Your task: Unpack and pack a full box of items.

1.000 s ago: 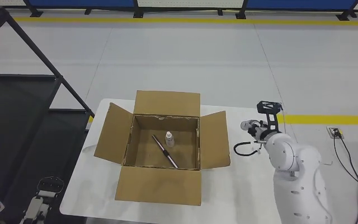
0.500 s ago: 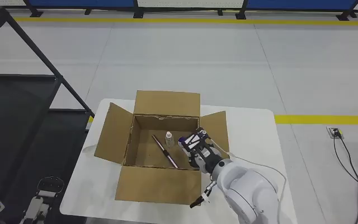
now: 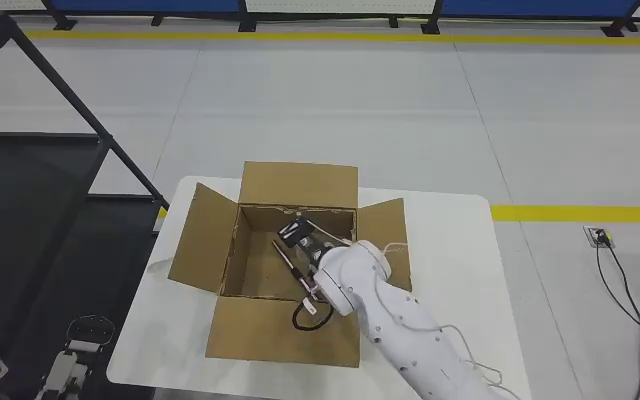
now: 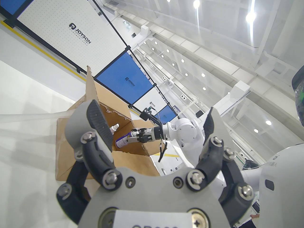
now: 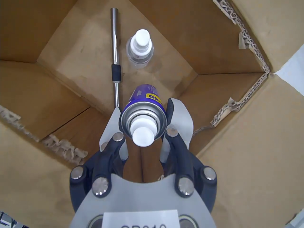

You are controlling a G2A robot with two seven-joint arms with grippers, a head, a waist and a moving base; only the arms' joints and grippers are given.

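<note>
both jaws of the right gripper (image 5: pixel 144 109) clamp the purple spray can (image 5: pixel 142 119) over the brown cardboard box (image 3: pixel 298 185), near its 3 o'clock wall; lower it upright, clear of the white-capped clear bottle (image 5: pixel 140 48) and steel rod (image 5: pixel 115 36). left gripper (image 4: pixel 153 110) gapes wide, empty.

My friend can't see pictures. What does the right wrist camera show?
The right gripper holds a purple spray can between its fingers, above the floor of an open cardboard box. On that floor are a metal rod and, beside it, a small clear bottle with a white cap.
</note>
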